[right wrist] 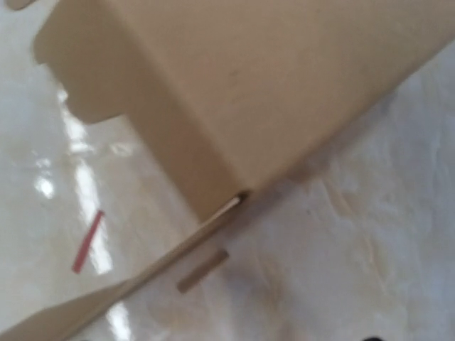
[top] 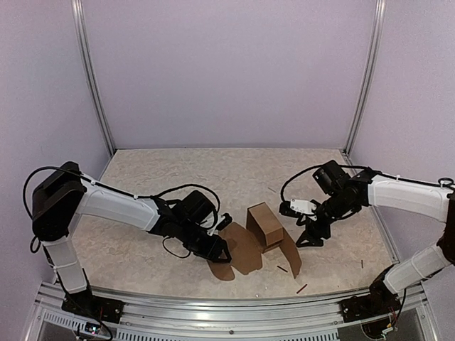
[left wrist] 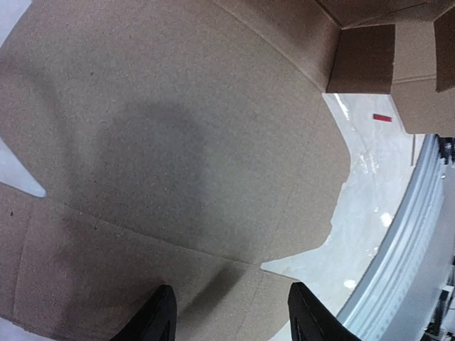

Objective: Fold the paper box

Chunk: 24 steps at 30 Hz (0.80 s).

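The box (top: 264, 224) sits on the table (top: 170, 177) a little toward 6 o'clock of its middle. It is half folded: a raised block stands in the centre, and flat flaps spread on the surface toward 8 o'clock and 5 o'clock.

The left gripper (top: 222, 253) is at the box's 8 o'clock, low over the outer edge of the flat flap. In the left wrist view its two fingers (left wrist: 160, 320) stand apart, with the brown sheet lying flat beyond them; nothing is pinched between them.

The right gripper (top: 311, 241) is at the box's 3 o'clock, just beside the raised block and apart from it. From above its fingers look spread, with nothing between them. Its own camera shows no fingers, only a folded cardboard corner close up.

A red stick (right wrist: 87, 241) and a brown stick (right wrist: 202, 271) lie on the table near that corner. Another stick (top: 302, 288) lies at the box's 5 o'clock, near the table's front edge.
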### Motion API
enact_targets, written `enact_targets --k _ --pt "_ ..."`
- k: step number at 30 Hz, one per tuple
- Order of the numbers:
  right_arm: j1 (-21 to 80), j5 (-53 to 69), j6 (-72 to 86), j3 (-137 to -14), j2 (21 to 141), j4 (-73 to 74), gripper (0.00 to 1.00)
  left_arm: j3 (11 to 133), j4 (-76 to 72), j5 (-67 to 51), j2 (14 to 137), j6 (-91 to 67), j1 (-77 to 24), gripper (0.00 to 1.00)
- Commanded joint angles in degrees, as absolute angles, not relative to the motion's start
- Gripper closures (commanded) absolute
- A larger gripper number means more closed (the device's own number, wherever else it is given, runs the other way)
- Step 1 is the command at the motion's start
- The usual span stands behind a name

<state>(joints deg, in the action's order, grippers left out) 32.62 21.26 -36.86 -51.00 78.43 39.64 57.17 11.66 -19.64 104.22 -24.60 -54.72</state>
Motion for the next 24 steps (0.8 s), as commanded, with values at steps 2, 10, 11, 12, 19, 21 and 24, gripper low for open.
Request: enact_targets --k 2,10,11,12,19,21,24 --pt "31.0 18.0 -36.6 -51.0 77.5 41.1 0.2 55.6 0.7 -30.5 106.1 -38.7 -57.0 0.48" --pt "22.9 21.2 -37.3 -56.5 73.3 45.5 0.19 79.3 31.9 -4.4 102.6 -6.2 -58.7 0.27" --pt "22.9 21.7 -36.9 -56.1 72.4 45.5 0.19 80.7 32.4 -2.7 103.9 -3.4 -57.8 0.26" --pt "22.9 22.0 -36.5 -55.7 71.6 45.7 0.18 81.7 31.9 -1.6 104.7 -1.0 -57.0 0.25" --pt "22.9 25.7 -34.3 -53.7 66.9 46.0 0.17 80.5 22.8 -8.6 110.4 12.3 -53.8 0.2" --pt "22.9 25.2 -34.8 -53.8 66.7 46.5 0.17 79.3 20.6 -10.6 111.1 14.2 -53.8 0.2" --pt "22.9 25.7 -34.7 -53.6 66.1 46.5 0.17 76.2 13.4 -12.8 111.3 16.4 -53.8 0.21"
